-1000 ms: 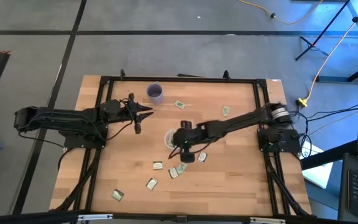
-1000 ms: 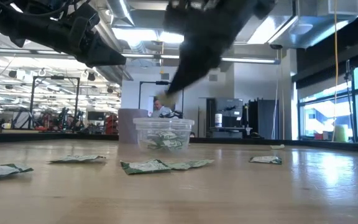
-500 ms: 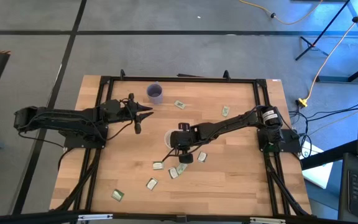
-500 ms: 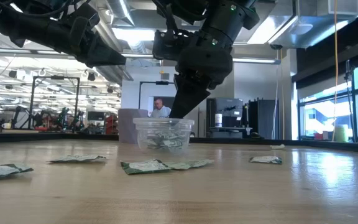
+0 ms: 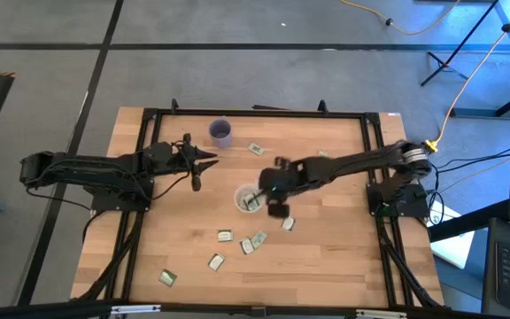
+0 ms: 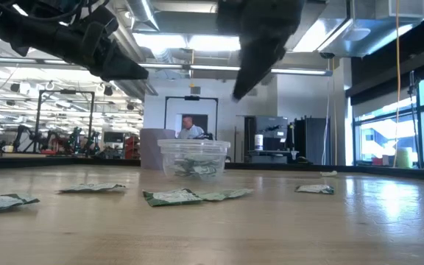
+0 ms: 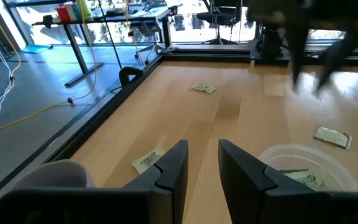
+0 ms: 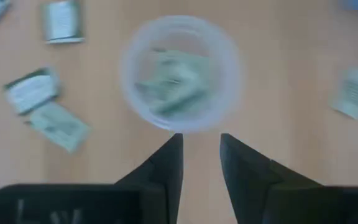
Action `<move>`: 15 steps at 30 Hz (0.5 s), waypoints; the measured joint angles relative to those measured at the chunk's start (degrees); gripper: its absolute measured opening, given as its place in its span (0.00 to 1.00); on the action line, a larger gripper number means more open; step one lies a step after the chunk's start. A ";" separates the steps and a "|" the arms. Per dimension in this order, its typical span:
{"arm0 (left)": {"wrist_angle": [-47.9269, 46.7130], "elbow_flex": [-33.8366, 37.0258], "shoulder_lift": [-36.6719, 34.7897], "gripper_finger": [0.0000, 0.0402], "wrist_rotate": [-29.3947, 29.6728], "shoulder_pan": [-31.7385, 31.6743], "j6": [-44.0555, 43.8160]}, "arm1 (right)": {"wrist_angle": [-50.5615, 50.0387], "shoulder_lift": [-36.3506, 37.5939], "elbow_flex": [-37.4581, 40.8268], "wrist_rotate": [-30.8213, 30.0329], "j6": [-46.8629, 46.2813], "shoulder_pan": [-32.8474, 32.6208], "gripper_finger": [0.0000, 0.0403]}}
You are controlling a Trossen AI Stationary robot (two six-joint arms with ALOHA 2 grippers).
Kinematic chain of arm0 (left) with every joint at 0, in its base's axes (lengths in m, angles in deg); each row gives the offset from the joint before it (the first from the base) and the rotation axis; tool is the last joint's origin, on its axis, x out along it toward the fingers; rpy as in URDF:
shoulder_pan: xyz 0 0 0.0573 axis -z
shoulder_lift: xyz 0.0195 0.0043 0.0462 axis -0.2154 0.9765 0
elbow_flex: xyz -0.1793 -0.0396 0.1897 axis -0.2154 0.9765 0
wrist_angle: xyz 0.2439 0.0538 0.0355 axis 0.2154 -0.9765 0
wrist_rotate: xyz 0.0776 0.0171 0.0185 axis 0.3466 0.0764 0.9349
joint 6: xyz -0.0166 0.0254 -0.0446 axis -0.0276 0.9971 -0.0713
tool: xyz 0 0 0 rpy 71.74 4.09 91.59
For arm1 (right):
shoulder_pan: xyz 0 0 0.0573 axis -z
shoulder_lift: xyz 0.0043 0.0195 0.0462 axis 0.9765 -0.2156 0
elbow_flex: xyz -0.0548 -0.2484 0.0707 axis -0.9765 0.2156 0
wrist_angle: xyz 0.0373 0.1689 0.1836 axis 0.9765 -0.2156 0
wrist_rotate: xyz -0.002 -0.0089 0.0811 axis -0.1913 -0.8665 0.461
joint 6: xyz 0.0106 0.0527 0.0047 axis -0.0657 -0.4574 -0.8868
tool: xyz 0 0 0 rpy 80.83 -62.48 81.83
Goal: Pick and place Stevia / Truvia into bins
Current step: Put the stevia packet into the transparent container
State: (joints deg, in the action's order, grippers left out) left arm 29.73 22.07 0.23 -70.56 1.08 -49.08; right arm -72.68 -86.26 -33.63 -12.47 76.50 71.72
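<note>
The bin, a clear plastic cup (image 5: 247,199), stands on its base mid-table with several green-and-white Stevia sachets (image 8: 174,85) lying inside it. More sachets lie flat on the wood, such as one (image 5: 225,236) near the cup and one (image 5: 256,149) farther off. My right gripper (image 8: 201,138) hangs open above the cup's right rim (image 6: 240,90) with nothing between its fingers. Toward the far left, my left gripper (image 5: 204,160) hovers above the table, open and holding nothing (image 7: 202,149).
An opaque purple cup (image 5: 222,133) stands near the far edge, beside my left gripper. Loose sachets are scattered near the cup (image 5: 253,241), at the near left (image 5: 167,278) and toward the far right (image 5: 321,158). A black frame (image 5: 255,112) rims the table.
My right gripper has come from the cup's near side to above the cup, dipped its fingertips down to the rim, then risen and drawn back a little toward the table's right and far edges. The cup has stayed where it was.
</note>
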 joint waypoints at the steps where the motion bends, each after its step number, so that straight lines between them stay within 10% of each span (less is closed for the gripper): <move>1: 0.03 0.00 0.04 0.21 -0.02 0.00 0.00 | -1.42 1.90 0.59 -1.82 -1.43 0.53 0.27; 15: -0.85 0.00 0.06 0.21 0.00 0.04 -1.04 | -2.49 20.70 25.88 -7.55 -15.39 14.86 0.27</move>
State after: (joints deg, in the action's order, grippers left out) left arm 28.88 22.07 0.29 -70.56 1.13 -50.12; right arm -75.17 -65.56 -7.75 -20.02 61.12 86.58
